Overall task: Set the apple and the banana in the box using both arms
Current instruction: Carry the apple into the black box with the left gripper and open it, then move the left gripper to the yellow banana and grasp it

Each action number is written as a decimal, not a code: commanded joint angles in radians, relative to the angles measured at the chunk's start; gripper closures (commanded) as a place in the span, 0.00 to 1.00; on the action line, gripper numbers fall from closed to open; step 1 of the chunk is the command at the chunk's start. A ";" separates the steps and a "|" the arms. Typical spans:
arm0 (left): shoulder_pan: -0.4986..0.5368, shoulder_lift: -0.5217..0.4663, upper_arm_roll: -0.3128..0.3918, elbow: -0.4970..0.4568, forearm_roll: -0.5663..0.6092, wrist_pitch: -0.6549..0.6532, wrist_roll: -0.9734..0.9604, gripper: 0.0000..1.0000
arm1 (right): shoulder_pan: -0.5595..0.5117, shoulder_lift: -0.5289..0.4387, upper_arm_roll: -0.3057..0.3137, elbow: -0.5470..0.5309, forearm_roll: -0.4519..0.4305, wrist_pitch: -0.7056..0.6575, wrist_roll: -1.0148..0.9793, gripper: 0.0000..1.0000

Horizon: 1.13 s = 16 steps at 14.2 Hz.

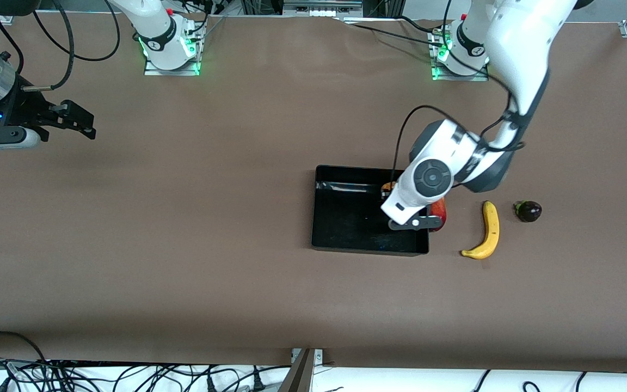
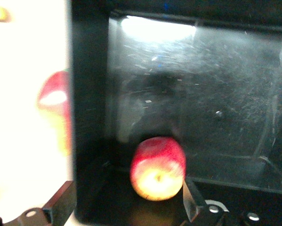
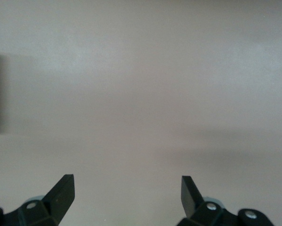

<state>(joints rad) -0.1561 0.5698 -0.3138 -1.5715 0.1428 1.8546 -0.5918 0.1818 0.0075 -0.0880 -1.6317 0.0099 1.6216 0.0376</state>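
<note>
The apple, red with a yellow patch, lies inside the black box near a corner. In the front view only a sliver of the apple shows beside the left arm's wrist, in the box. My left gripper is open low over that corner, and both fingers are above the apple. In the front view the left gripper is mostly hidden under its wrist. The banana lies on the table beside the box, toward the left arm's end. My right gripper waits open over bare table.
A red-yellow mango lies against the outside of the box wall, between box and banana; it shows blurred in the left wrist view. A dark round fruit sits beside the banana, toward the left arm's end.
</note>
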 commanded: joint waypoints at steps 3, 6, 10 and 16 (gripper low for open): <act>0.140 -0.001 0.010 0.094 0.078 -0.129 0.339 0.00 | -0.009 0.009 0.008 0.024 -0.002 -0.006 0.007 0.00; 0.232 0.051 0.010 0.082 0.158 -0.039 0.592 0.00 | -0.009 0.009 0.008 0.024 -0.002 -0.003 0.007 0.00; 0.346 0.119 0.012 -0.003 0.159 0.162 0.825 0.00 | -0.010 0.009 0.008 0.024 -0.004 -0.002 0.005 0.00; 0.389 0.136 0.012 -0.111 0.219 0.336 0.842 0.39 | -0.012 0.009 0.008 0.024 -0.004 0.001 0.002 0.00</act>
<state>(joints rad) 0.2243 0.7233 -0.2889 -1.6644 0.3315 2.1824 0.2350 0.1819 0.0079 -0.0878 -1.6295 0.0099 1.6251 0.0376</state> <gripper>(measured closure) 0.066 0.000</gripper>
